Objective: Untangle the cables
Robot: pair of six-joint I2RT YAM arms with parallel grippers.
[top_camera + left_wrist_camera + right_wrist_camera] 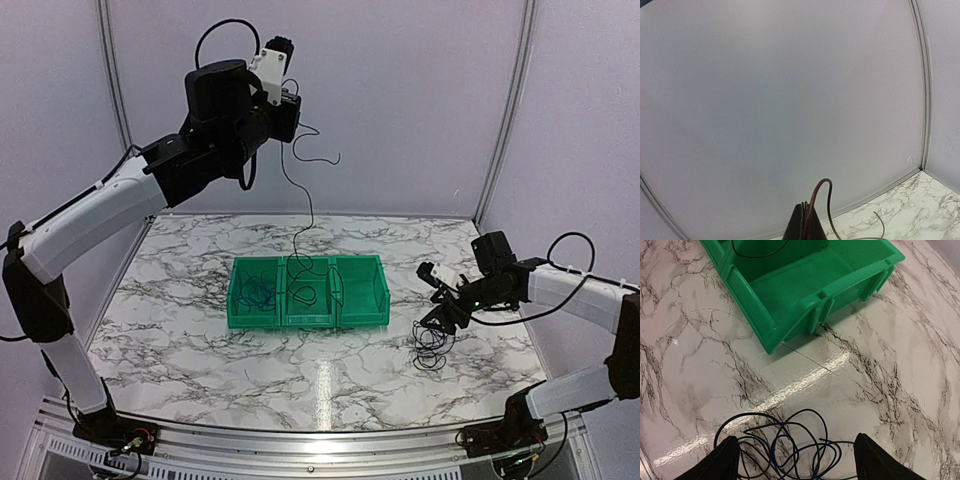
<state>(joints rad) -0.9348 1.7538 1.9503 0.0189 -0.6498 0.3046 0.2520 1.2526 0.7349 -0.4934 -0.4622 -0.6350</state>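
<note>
The left arm (95,215) rises steeply from its base, left of the green bin (300,320), then bends at the elbow and reaches across toward the back wall (400,90); its left hand (291,108) sits high above the bin's back edge. In the left wrist view the 2 fingers (799,225) are pressed together, clenched on a thin dark cord that arches up from between them; this hanging cable (310,220) drops from the hand in loose bends to the bin's middle compartment. A short free end curls out to the right just below the hand.

The bin rests near the middle of the marble counter (180,330) and has 3 compartments side by side. The left one holds a blue coil (258,292); the middle one holds a black coil (308,293), where the hanging cable ends.

To the right of the bin the right arm (575,290) lies low, stretched leftward from its base with the wrist tipped down. Its right hand (437,305) hovers near the bin's right end, fingers spread and released, gripping nothing. In the right wrist view the 2 dark fingers (720,462) stand well apart over a tangle (785,445) of blue and black cables; the tangle lies on the counter just in front of and to the right of the bin. Whether the fingers touch the tangle cannot be told.
</note>
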